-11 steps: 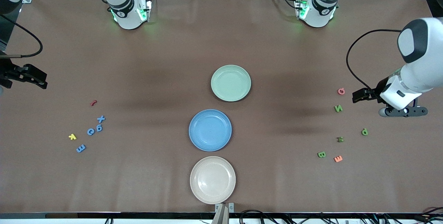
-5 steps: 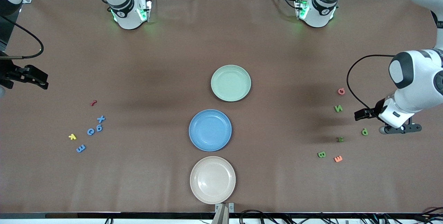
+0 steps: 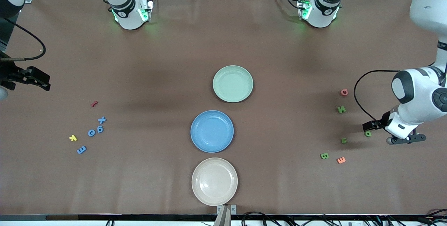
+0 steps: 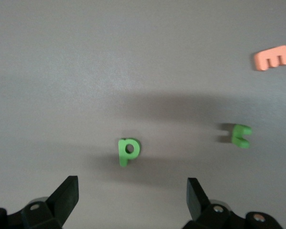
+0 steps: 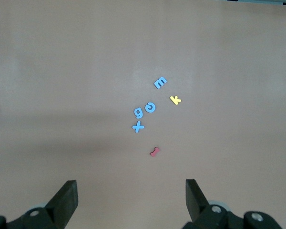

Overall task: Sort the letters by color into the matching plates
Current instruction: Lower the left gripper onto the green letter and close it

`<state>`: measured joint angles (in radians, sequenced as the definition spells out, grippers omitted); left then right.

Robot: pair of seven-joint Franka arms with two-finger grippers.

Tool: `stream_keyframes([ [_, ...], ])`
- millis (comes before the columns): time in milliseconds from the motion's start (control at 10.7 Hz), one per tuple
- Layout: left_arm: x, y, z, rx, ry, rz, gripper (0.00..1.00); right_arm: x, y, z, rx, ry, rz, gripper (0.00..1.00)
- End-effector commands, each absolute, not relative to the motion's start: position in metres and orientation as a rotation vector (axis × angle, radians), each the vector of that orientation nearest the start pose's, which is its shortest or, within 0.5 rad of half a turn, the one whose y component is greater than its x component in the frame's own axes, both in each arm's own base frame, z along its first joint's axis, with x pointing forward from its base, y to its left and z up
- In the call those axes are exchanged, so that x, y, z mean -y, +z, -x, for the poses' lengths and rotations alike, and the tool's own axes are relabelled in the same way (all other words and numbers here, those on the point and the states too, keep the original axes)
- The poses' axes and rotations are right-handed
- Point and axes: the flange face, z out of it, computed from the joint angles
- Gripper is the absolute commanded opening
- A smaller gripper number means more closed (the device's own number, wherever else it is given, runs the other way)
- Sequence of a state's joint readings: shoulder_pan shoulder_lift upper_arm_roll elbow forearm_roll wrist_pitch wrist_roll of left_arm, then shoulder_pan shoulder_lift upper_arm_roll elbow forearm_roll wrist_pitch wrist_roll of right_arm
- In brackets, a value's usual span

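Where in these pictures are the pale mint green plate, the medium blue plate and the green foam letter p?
pale mint green plate [image 3: 233,72]: front view, bare inner floor.
medium blue plate [image 3: 212,131]: front view, centre.
green foam letter p [image 4: 128,151]: left wrist view, its loop.

The left pincer [image 4: 128,200] has travelled toward the front camera. It now hangs wide open over the green p [image 4: 128,151].

left gripper [image 4: 128,200] | low over table at left arm's end, fingers spread wide, nothing between || right gripper [image 5: 131,202] | raised over right arm's end, fingers apart, empty, waiting
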<state>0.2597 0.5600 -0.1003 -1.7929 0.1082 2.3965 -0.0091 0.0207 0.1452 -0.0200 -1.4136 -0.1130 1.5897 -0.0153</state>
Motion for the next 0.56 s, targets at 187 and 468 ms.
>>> stream_keyframes([
  [187,-0.128,0.207,-0.663,0.197,-0.054,3.084,1.00,0.010,0.603,-0.605,0.015,-0.062,3.245,1.00],
  [468,-0.129,0.191,-0.663,0.191,-0.055,3.089,1.00,0.009,0.601,-0.605,0.018,-0.057,3.245,1.00],
])
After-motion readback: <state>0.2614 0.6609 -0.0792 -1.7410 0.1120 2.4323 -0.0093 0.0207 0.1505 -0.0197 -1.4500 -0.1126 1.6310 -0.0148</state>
